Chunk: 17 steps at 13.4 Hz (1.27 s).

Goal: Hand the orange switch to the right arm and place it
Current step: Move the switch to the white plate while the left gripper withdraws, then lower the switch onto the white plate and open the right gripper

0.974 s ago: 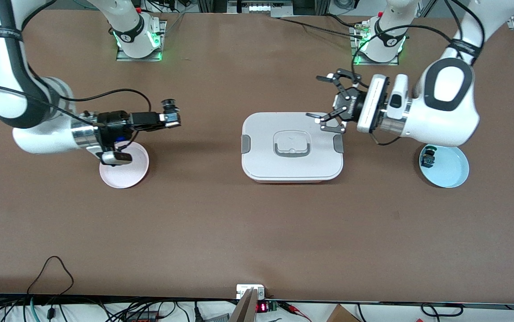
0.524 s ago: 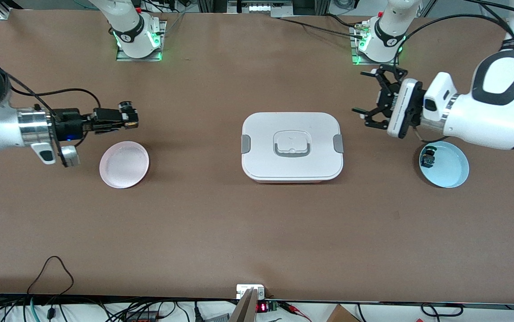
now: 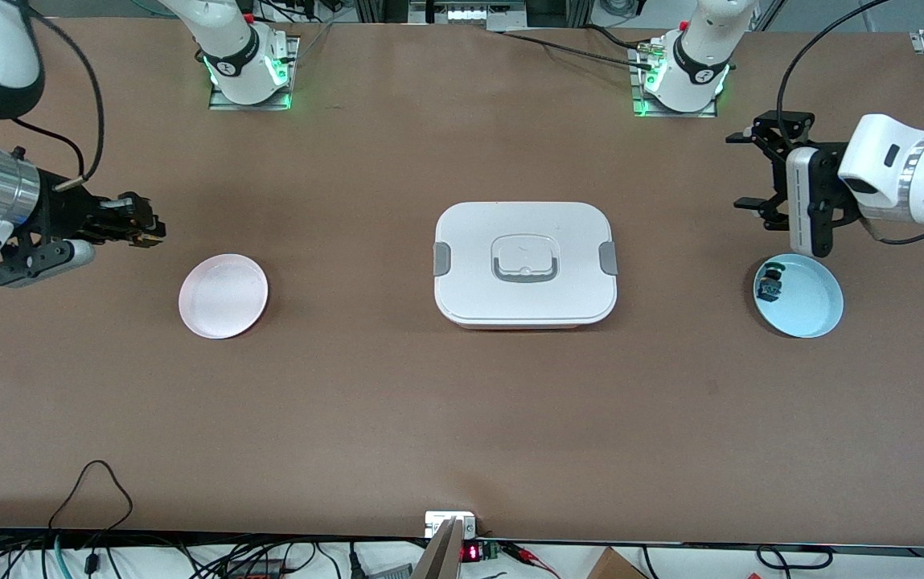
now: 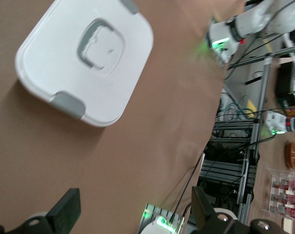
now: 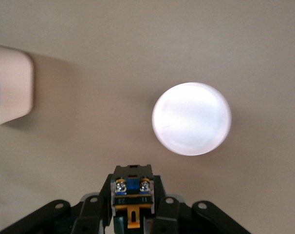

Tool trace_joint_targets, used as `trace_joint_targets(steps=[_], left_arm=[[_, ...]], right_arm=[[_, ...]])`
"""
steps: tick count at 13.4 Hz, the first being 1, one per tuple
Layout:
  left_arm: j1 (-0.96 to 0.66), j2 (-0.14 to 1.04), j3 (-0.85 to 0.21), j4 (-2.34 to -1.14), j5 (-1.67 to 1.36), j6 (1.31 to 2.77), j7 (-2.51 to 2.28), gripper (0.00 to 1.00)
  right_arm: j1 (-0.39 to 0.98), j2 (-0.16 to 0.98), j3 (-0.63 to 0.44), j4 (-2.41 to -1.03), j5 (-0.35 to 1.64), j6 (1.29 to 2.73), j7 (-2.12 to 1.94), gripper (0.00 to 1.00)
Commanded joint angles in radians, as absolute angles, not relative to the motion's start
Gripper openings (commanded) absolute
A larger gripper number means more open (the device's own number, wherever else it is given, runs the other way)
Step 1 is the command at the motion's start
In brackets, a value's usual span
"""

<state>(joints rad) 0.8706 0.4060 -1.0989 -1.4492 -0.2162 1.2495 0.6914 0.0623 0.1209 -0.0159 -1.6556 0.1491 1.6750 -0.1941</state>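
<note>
Handover done: right gripper (image 3: pixel 152 229) clamps the orange switch (image 5: pixel 132 195), over bare table near the pink plate (image 3: pixel 223 295). Placing left. Left gripper (image 3: pixel 759 173) moves away, fingers spread and empty, above the blue plate (image 3: pixel 811 310) at the left arm's end.

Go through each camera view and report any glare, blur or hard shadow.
Front view: even light, soft shadow beside the white lidded box, green glow at the arm bases. Right wrist view: the round pink plate is blown out to white, while the orange switch in the right gripper is sharp. Left wrist view: slight blur, no glare.
</note>
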Motion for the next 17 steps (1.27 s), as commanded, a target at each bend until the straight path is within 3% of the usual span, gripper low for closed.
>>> trace_joint_targets(steps=[1, 2, 3, 5, 8, 10, 12, 15, 17], left_arm=[[0.826, 0.356, -1.089, -1.385, -0.115, 1.207, 0.582, 1.0], [0.774, 0.339, -1.069, -1.372, -0.062, 1.192, 0.58, 1.0], [0.693, 0.318, -0.967, -1.35, -0.042, 1.172, 0.58, 1.0], [0.476, 0.244, -0.644, -1.341, -0.049, 1.227, 0.533, 1.0], [0.275, 0.177, -0.368, -1.394, -0.041, 1.412, 0.346, 1.0], [0.119, 0.167, -0.168, -1.413, -0.049, 1.456, 0.206, 1.0], [-0.001, 0.135, -0.039, -1.452, -0.049, 1.501, 0.077, 1.0], [-0.031, -0.02, -0.017, -1.676, -0.037, 1.618, 0.015, 1.0], [-0.031, -0.06, -0.014, -1.715, -0.035, 1.632, 0.009, 1.0]], right_arm=[[0.104, 0.01, -0.012, -1.861, 0.063, 1.852, -0.129, 0.0], [0.11, -0.018, -0.012, -1.946, 0.036, 1.934, -0.124, 0.0], [0.109, -0.023, -0.011, -1.992, 0.031, 1.983, -0.124, 0.0], [0.109, -0.02, -0.011, -2.052, 0.031, 2.057, -0.124, 0.0], [0.103, 0.008, -0.012, -2.161, 0.031, 2.216, -0.124, 0.0], [0.1, 0.055, -0.012, -2.195, 0.031, 2.31, -0.123, 0.0], [0.1, 0.106, -0.014, -2.229, 0.031, 2.406, -0.123, 0.0], [0.094, 0.182, -0.015, -2.263, 0.032, 2.537, -0.124, 0.0], [0.092, 0.219, -0.015, -2.278, 0.032, 2.603, -0.124, 0.0]])
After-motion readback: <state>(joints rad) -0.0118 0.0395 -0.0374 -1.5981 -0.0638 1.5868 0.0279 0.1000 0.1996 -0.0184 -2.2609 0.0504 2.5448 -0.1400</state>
